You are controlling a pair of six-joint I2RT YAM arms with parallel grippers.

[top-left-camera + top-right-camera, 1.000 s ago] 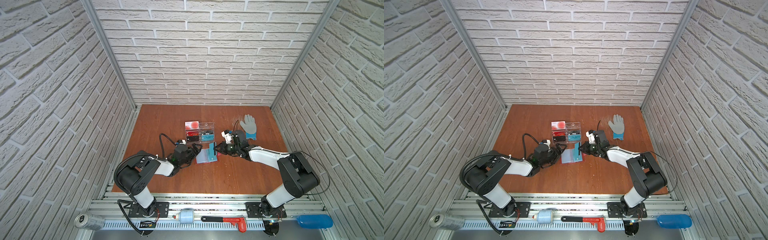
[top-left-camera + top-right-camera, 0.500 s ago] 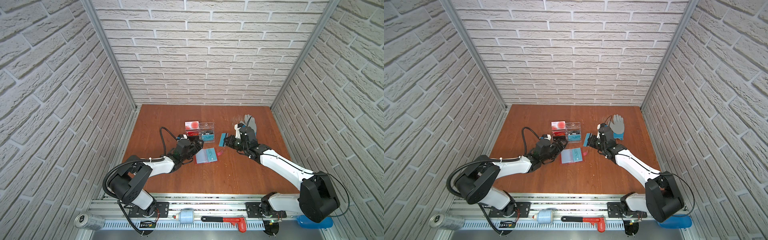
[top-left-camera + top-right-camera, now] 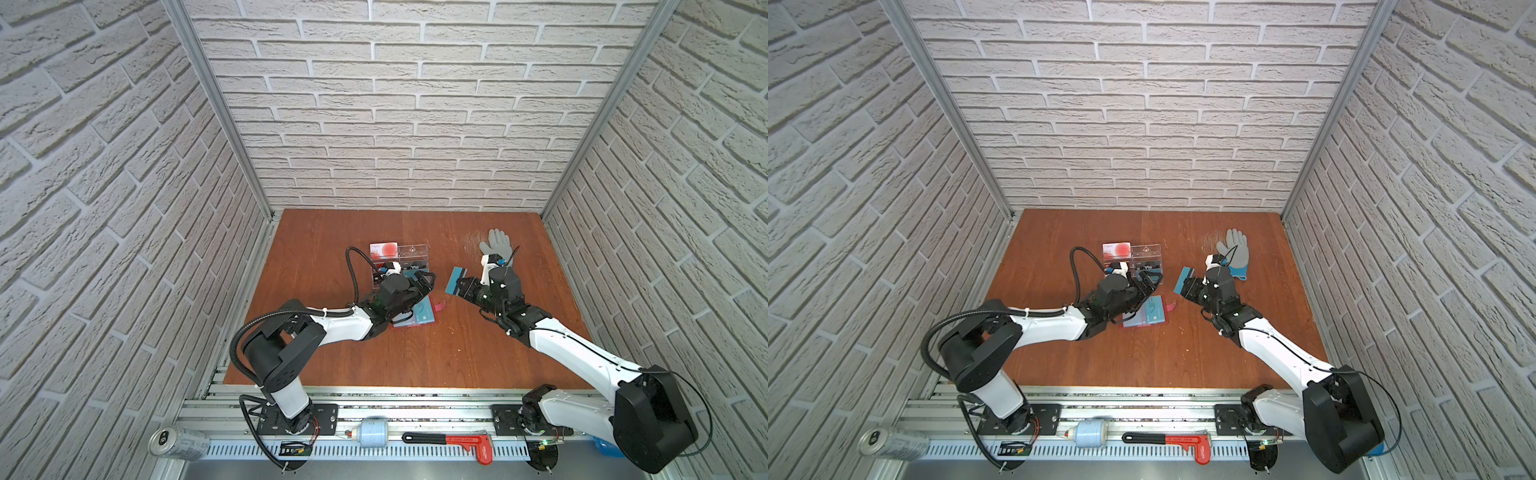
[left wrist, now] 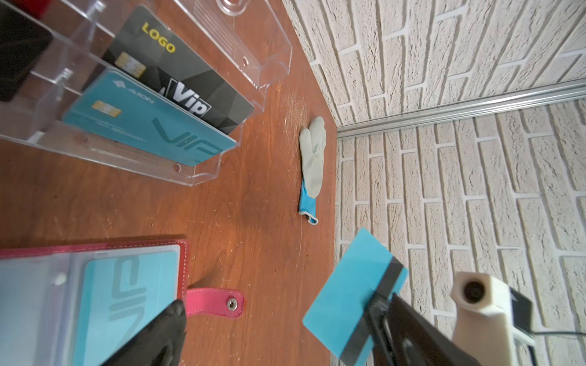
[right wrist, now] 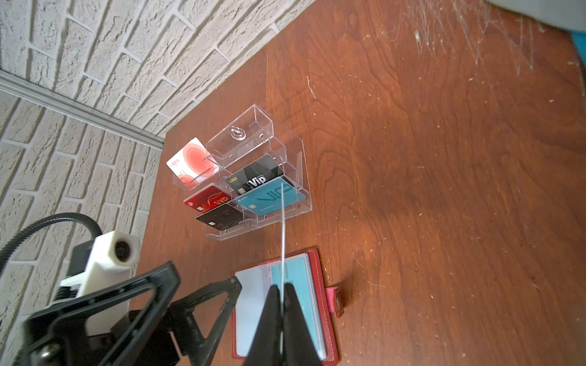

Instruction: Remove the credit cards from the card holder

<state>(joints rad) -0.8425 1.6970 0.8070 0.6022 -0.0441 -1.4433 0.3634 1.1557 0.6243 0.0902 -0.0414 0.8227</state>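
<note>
Bare wood table (image 3: 415,357) toward the front, acrylic card stand (image 3: 411,251) just behind the card holder (image 3: 424,316), glove (image 3: 496,245) far right.

place: robot lab cell | signs: brick-print panels (image 3: 374,124), aluminium rail (image 3: 415,402), wooden tabletop (image 3: 415,353)

Since a second ago, swung the right hand (image 3: 461,286) off the right edge of the card holder (image 3: 422,319), up and away toward the glove (image 3: 496,246), carrying a teal credit card (image 3: 454,281) clear of it. Nudged the left hand (image 3: 426,281) farther across the desk (image 3: 415,365) toward the clear stand (image 3: 411,254).
</note>
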